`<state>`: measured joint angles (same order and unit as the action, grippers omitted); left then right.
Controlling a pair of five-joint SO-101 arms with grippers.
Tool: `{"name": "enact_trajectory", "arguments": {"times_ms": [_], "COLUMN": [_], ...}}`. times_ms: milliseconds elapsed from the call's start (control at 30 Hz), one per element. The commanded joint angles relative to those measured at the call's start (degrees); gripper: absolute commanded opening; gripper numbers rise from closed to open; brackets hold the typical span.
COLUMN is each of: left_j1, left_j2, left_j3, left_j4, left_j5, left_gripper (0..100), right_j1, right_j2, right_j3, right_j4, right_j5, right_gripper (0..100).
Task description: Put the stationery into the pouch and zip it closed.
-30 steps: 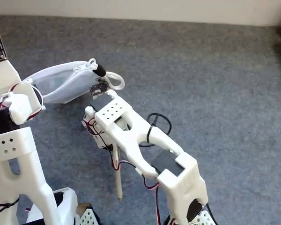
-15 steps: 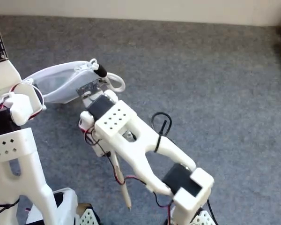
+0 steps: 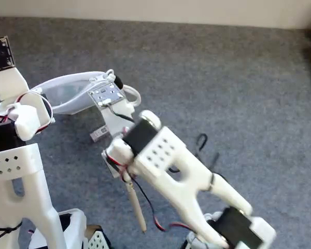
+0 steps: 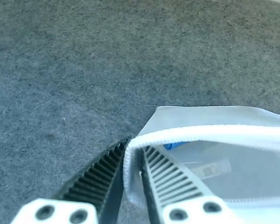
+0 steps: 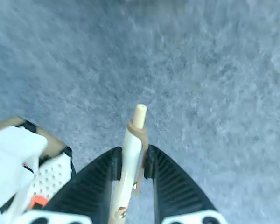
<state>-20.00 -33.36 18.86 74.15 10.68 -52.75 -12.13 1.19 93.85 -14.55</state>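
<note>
Right arm is getting the pen ready for the pouch

The right gripper (image 5: 130, 161) is pinching the beige pen (image 5: 132, 149) near one end. The left gripper (image 4: 130, 175) is clamping the zipper rim of the clear pouch (image 4: 214, 158), which is held up just beyond the right wrist above the grey carpet (image 3: 238, 78). I'd be tipping the pen toward the mouth and sliding it in along the zipper, not poking the side wall. Versus a second ago, the right arm's swung round and its wrist is now crowding the pouch's zipper end.
</note>
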Motion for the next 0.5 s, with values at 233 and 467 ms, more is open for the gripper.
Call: {"name": "enact_trajectory", "arguments": {"times_ms": [233,467], "left_j1": [1.6,3.1], "left_j2": [1.2,1.2], "left_j3": [0.7,0.6], "left_j4": [-0.6,-0.3], "left_j5": [0.3,0.3], "left_gripper": [1,1], "right_j1": [0.4,1.0], "right_j2": [-29.5,-42.1], "right_j3": [29.8,42.9], "right_j4": [-33.0,-48.4], "right_j5": [0.4,0.4], "right_gripper": [0.4,0.4]}}
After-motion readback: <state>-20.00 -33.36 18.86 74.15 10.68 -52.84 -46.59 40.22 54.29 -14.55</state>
